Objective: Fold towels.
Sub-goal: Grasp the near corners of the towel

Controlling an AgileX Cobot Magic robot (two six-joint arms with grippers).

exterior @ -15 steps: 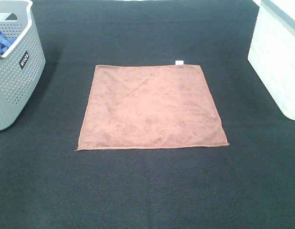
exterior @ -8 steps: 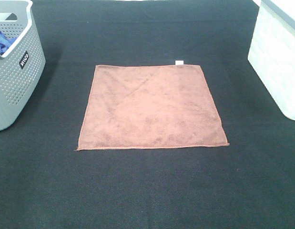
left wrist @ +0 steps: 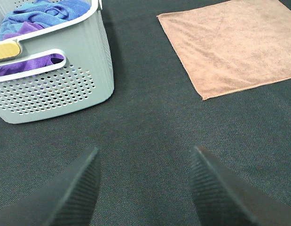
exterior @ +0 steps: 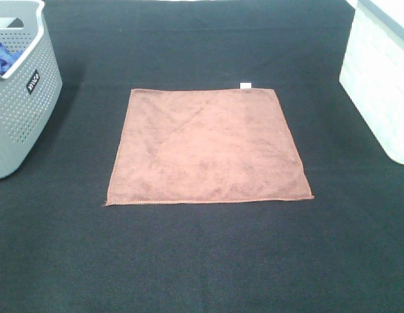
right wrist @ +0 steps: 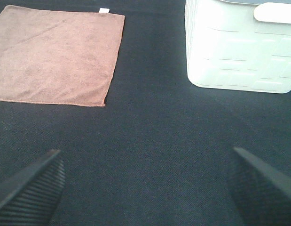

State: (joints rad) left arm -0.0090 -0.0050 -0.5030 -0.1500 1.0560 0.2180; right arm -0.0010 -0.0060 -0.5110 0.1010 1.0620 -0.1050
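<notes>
A square reddish-brown towel [exterior: 208,147] lies flat and unfolded on the black table, with a small white tag [exterior: 245,85] at its far edge. It also shows in the left wrist view [left wrist: 234,42] and the right wrist view [right wrist: 53,54]. Neither gripper shows in the exterior high view. My left gripper [left wrist: 144,186] is open and empty over bare table, near the towel's front left corner. My right gripper [right wrist: 147,188] is wide open and empty over bare table, off the towel's front right corner.
A grey perforated basket [exterior: 19,85] stands at the left, holding blue and purple cloths [left wrist: 39,14]. A white basket [exterior: 384,78] stands at the right, also in the right wrist view [right wrist: 239,44]. Black cloth covers the table.
</notes>
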